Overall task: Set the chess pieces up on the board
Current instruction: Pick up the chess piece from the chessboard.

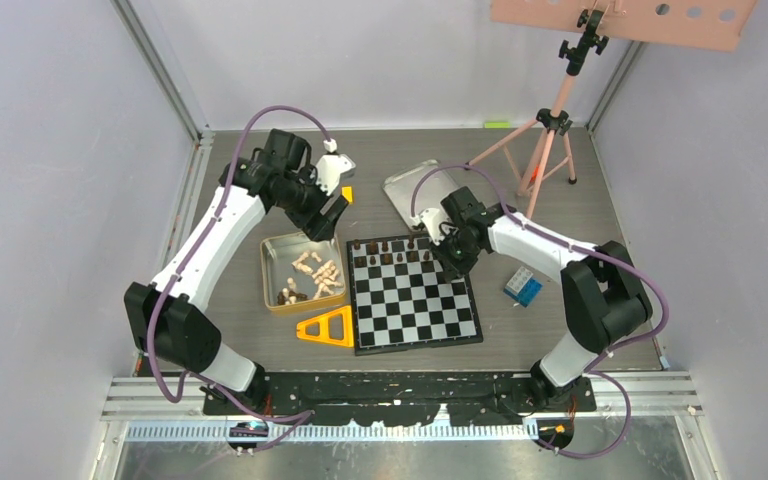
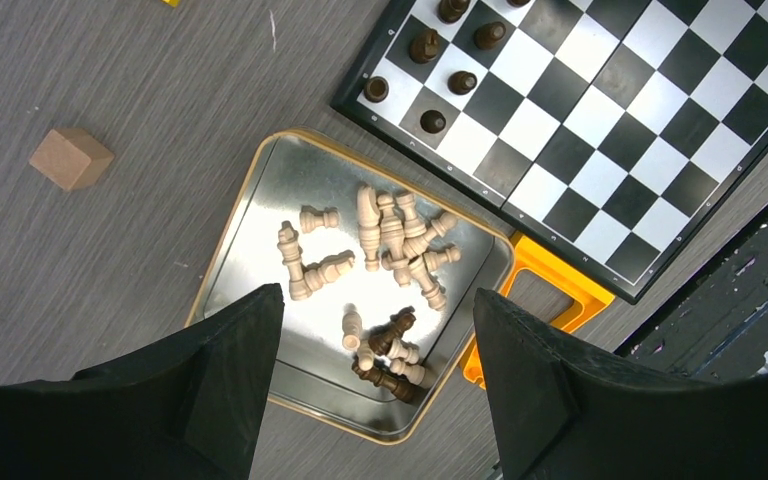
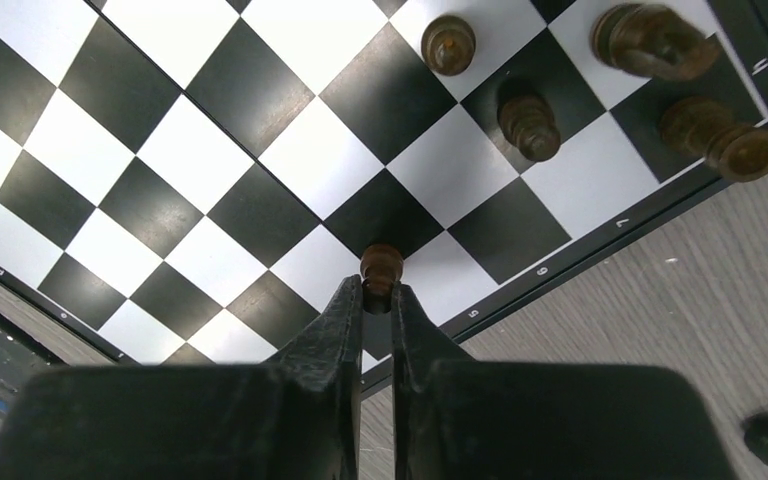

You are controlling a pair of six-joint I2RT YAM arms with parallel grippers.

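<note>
The right claw (image 3: pixel 378 292) is clamped on a dark pawn (image 3: pixel 381 266) at a square near the border of the board (image 3: pixel 210 180); other dark chessmen (image 3: pixel 530 125) stand upright on squares nearby; the left claw (image 2: pixel 378 302) hangs with fingers wide apart above the gold tin (image 2: pixel 250 250), where pale chessmen (image 2: pixel 390 235) lie jumbled with a few dark ones; tin and board sit side by side on the worktop (image 2: pixel 110 260)

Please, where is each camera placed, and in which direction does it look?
Top external: above and behind the arms, looking down on the table; both arms show.
Left wrist: on the left arm, looking down into the tin; open left pincer shows.
Right wrist: on the right arm, looking down; right pincer grips a dark piece.
All share the board.
</note>
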